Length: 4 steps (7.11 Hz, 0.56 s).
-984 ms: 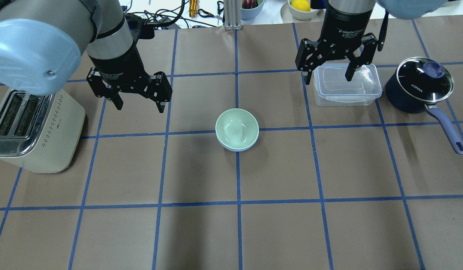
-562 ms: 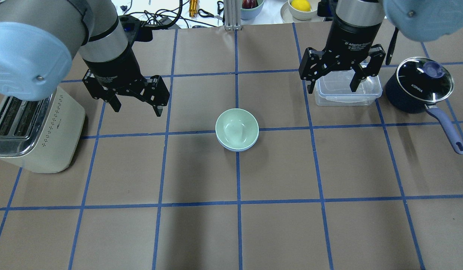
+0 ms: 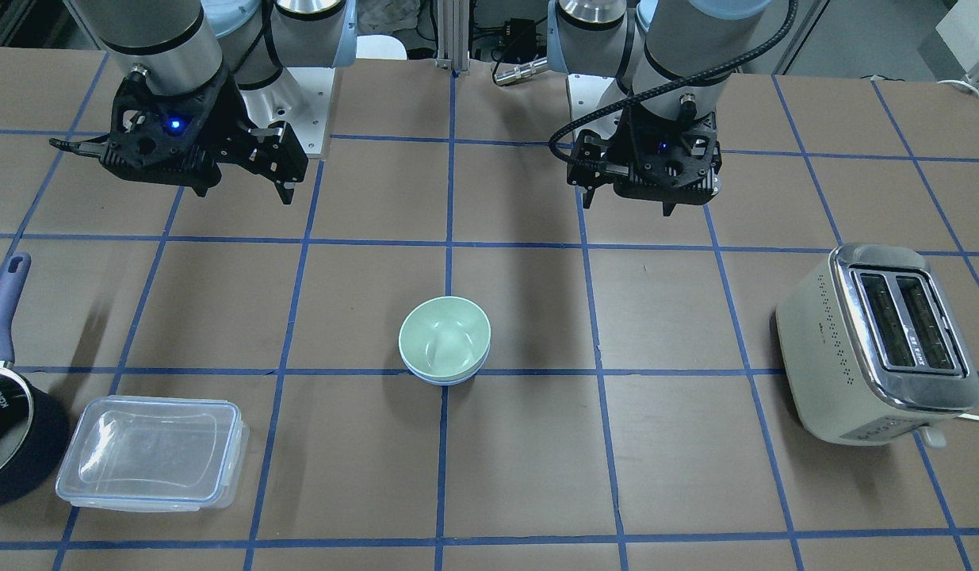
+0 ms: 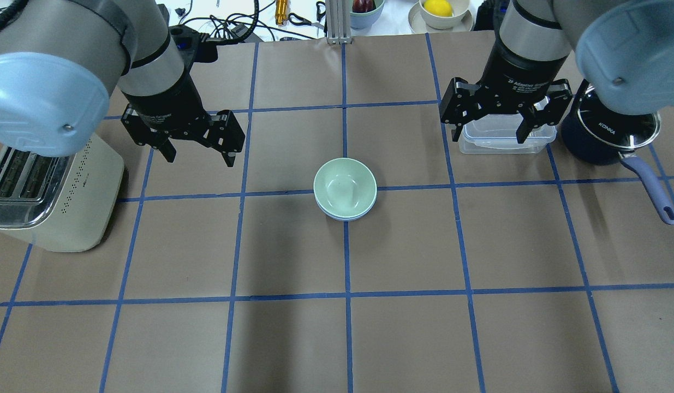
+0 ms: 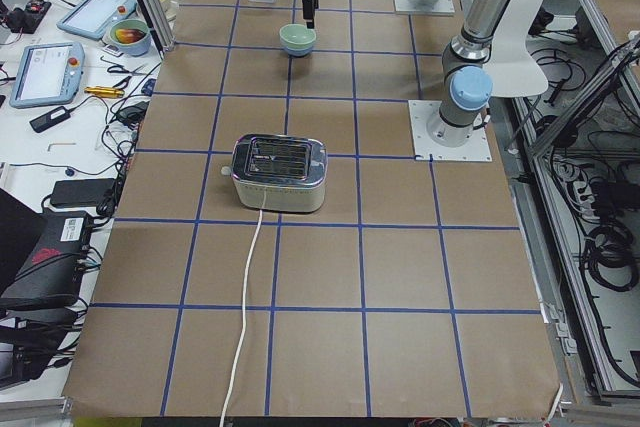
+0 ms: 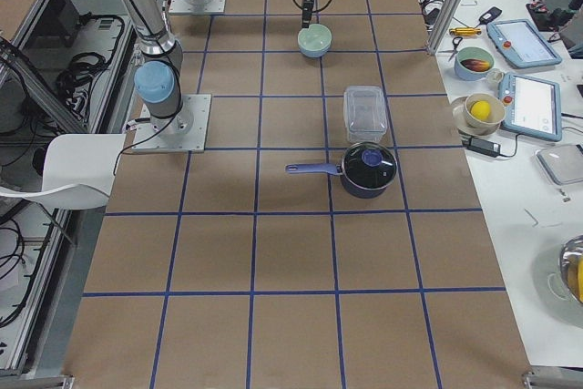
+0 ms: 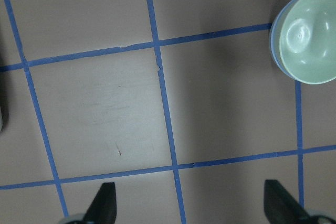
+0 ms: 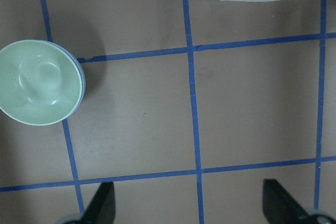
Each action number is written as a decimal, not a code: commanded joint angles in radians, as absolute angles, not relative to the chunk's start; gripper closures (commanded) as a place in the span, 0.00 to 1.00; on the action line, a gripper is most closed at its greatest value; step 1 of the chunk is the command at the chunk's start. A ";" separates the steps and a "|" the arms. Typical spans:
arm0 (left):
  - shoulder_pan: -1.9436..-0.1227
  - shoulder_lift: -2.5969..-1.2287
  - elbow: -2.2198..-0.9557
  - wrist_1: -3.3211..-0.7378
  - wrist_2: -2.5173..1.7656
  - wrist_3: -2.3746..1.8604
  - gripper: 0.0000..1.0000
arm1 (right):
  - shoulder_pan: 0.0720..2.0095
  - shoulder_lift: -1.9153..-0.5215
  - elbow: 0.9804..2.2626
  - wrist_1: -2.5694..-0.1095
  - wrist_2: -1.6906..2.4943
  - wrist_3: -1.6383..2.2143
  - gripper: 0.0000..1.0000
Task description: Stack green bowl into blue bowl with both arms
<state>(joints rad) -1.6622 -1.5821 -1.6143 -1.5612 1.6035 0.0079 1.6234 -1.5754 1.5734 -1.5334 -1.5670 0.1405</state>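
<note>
The green bowl (image 4: 345, 185) sits inside the blue bowl (image 4: 342, 218) at the middle of the bench (image 4: 402, 327), on a crossing of the blue tape lines. Only a thin blue rim shows under its near edge, so the stacking looks done.

The left pincer (image 4: 200, 158) hangs above the bench to the left of the stack, fingers spread and empty. The right pincer (image 4: 488, 136) hangs to the right and farther back, also spread and empty, over bare bench short of the clear lidded box (image 4: 495, 143).

The main risk is probably a collision on the right. That pincer's fingertips are short of the box, and the arm's elbow cap is well away from the saucepan (image 4: 588, 147). Dropping and then swinging right could shove either one. On the left, the toaster (image 4: 47, 191) stands just beside the arm and could be clipped. A low sweep through the centre could also tip the green bowl out, since it only rests there.

Counted: two bowls, two arms with one pincer each, one toaster, one clear box, one saucepan.
</note>
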 commanded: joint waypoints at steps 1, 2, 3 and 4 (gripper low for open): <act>-1.661 -1.582 -1.617 -1.534 1.595 -0.034 0.00 | 1.626 -1.583 1.569 -1.519 -1.566 0.137 0.00; -1.660 -1.580 -1.618 -1.534 1.563 -0.046 0.00 | 1.626 -1.588 1.568 -1.502 -1.562 0.133 0.00; -1.660 -1.578 -1.618 -1.534 1.562 -0.055 0.00 | 1.629 -1.592 1.569 -1.499 -1.557 0.132 0.00; -1.660 -1.577 -1.618 -1.535 1.562 -0.055 0.00 | 1.632 -1.592 1.571 -1.499 -1.559 0.132 0.00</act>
<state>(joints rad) -1.6601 -1.5788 -1.6181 -1.5347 1.5661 -0.0501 1.6287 -1.5901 1.5694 -1.5022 -1.5594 0.1329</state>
